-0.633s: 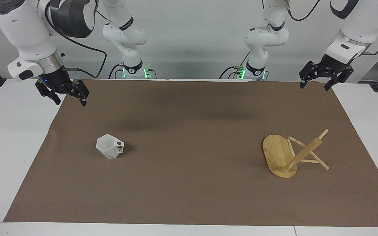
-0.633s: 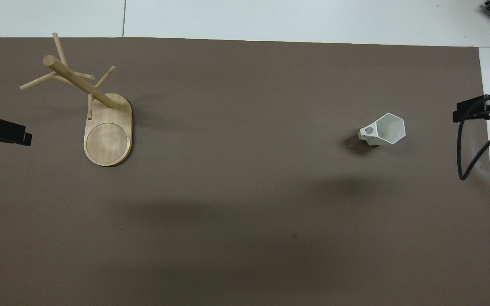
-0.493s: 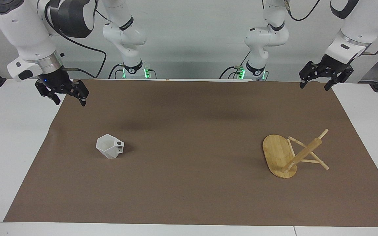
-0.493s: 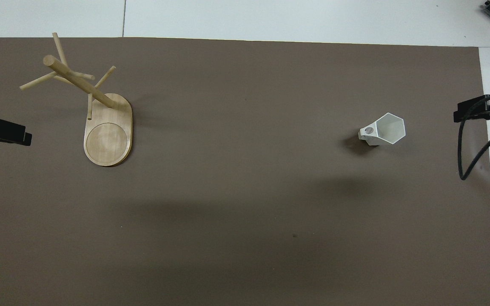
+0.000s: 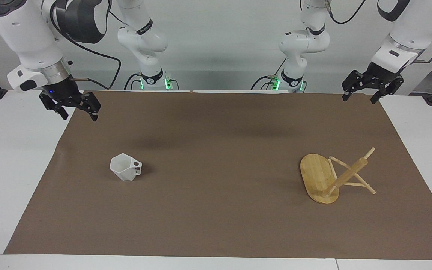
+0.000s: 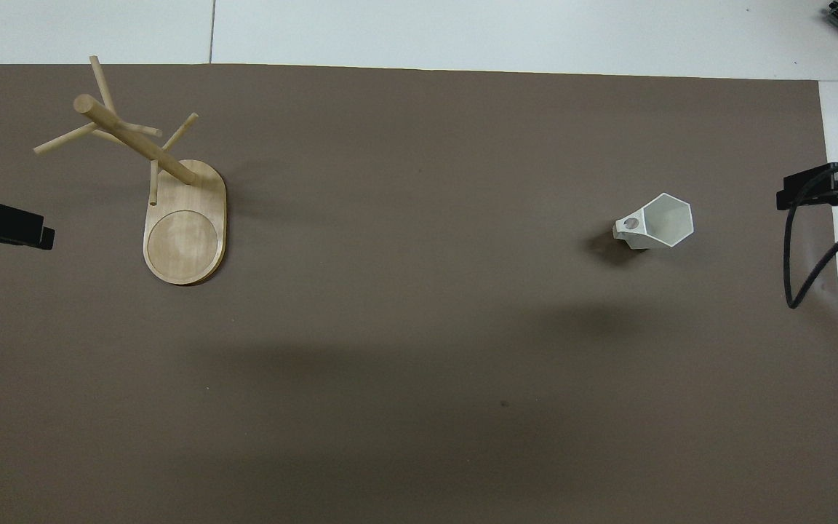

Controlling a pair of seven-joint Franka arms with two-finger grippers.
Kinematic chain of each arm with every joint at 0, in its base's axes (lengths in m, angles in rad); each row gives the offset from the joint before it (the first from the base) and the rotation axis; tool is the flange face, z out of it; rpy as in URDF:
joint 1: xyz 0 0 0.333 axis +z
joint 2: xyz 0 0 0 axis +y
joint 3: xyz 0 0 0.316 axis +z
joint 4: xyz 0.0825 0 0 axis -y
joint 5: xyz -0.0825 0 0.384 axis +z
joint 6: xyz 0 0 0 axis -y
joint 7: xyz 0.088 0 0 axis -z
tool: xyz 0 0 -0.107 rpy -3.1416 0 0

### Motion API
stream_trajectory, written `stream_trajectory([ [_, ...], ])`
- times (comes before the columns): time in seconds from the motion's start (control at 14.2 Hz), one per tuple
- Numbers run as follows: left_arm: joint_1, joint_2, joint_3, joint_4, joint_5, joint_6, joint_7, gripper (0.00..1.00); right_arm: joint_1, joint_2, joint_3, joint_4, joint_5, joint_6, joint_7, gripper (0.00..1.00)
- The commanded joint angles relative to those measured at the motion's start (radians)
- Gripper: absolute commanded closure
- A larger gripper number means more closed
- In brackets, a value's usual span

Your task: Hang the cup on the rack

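Note:
The white faceted cup (image 5: pixel 125 171) stands upright on the brown mat toward the right arm's end, its handle pointing to the table's middle; it also shows in the overhead view (image 6: pixel 657 222). The bamboo rack (image 5: pixel 323 179) stands on its oval base toward the left arm's end, with its pegs bare, and shows in the overhead view (image 6: pixel 175 211). My right gripper (image 5: pixel 80 113) hangs open and empty over the mat's side edge; its tip shows in the overhead view (image 6: pixel 826 188). My left gripper (image 5: pixel 359 99) hangs open and empty by the mat's other side edge, and shows in the overhead view (image 6: pixel 4 225).
The brown mat (image 5: pixel 216 210) covers most of the white table (image 5: pixel 9 157). Two more arm bases (image 5: pixel 152 78) stand at the robots' edge. A black cable (image 6: pixel 808 269) hangs from the right arm.
The right arm has shifted very slightly toward its end of the table. The cup, the rack and the left gripper have not moved.

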Motion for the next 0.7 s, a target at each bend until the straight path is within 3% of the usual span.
stream_trajectory([
  [0.0, 0.002, -0.011, -0.002, -0.01, 0.014, -0.01, -0.009, 0.0, -0.003, -0.048, 0.008, -0.095, -0.01, 0.066, 0.021, 0.0],
  [0.63, 0.002, -0.011, -0.002, -0.01, 0.014, -0.01, -0.009, 0.0, 0.0, -0.029, 0.007, -0.23, -0.01, 0.25, 0.019, 0.0],
])
